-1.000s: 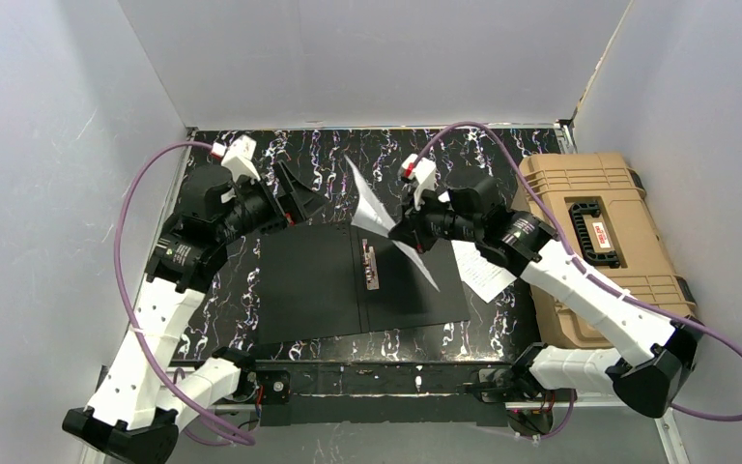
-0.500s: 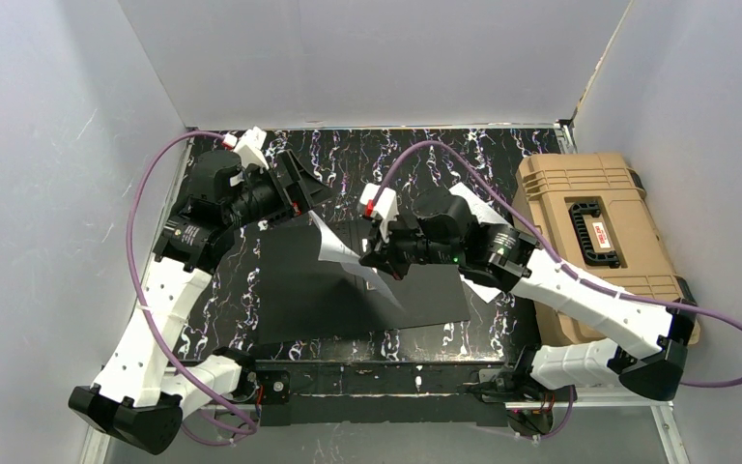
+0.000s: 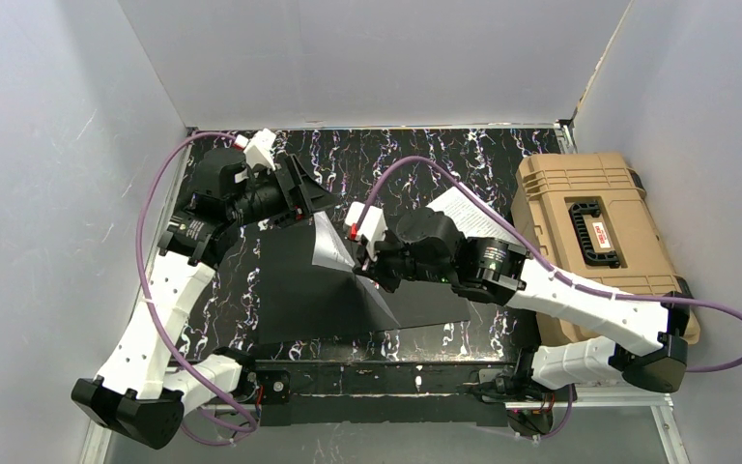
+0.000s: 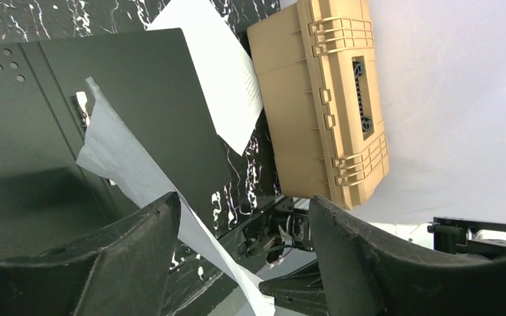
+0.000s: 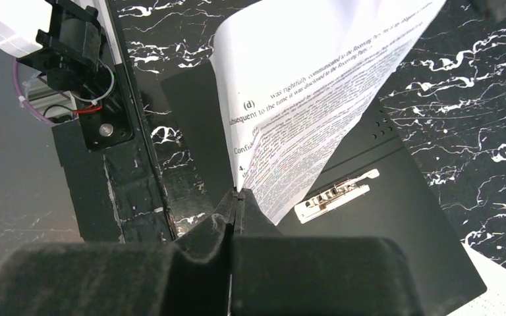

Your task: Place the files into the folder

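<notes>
The right fingers [image 5: 212, 232] pinch a thin, floppy sheet [image 5: 316, 85] by its edge above the open folder [image 5: 408, 237], while the left fingers [image 4: 132, 247] stand open at its sagging far edge, probably the best second hold.

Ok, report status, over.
Right hand shut on one sheet, held over the open folder. Left hand open beside it. Second sheet lies by the case.
</notes>
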Motion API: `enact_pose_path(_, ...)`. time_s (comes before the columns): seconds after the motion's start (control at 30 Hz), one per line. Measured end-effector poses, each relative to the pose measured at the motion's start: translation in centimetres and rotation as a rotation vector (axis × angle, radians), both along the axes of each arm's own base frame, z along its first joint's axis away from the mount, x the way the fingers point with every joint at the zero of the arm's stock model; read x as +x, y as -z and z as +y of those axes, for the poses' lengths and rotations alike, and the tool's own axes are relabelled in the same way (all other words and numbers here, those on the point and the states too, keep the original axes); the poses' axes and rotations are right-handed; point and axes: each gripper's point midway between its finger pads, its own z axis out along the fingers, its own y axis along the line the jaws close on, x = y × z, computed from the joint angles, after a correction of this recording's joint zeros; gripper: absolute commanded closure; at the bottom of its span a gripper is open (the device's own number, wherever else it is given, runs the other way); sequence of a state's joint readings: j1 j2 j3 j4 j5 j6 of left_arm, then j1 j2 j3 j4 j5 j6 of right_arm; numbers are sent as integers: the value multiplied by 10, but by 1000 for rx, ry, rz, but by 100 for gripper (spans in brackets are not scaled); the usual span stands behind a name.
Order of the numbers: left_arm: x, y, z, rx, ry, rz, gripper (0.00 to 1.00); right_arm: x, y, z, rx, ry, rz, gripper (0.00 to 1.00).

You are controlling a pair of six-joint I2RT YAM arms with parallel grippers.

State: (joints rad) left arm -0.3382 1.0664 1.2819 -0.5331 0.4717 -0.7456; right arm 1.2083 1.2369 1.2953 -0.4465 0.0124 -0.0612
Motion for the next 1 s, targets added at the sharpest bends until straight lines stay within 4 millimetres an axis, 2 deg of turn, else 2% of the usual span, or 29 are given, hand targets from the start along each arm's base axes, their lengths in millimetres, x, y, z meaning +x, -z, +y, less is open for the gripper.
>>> enact_pose_path(0.33,-8,5,-5,-6,52,34,83,0,-5,2,-10,39,-81,99)
enact_pose_path(0.4,-10,5,-6,-8,66,33,100,1,-6,2,-11,48,-95,99)
enact_pose_path(0.53,-12,4,-7,-7,85,28,100,3,-9,3,-4,57,-117,97)
enact_pose_path(0.63,-13,5,-7,-3,93,24,100,1,-11,3,-1,54,-122,68)
enact_pose_path(0.77,-15,6,-6,14,109,12,100,1,-17,0,14,55,-131,41)
enact_pose_path(0.87,-17,4,-5,31,126,-9,100,2,-25,-5,29,65,-150,31)
enact_pose_path(1.0,-21,-5,-7,44,178,-55,100,5,-34,-12,44,82,-177,25)
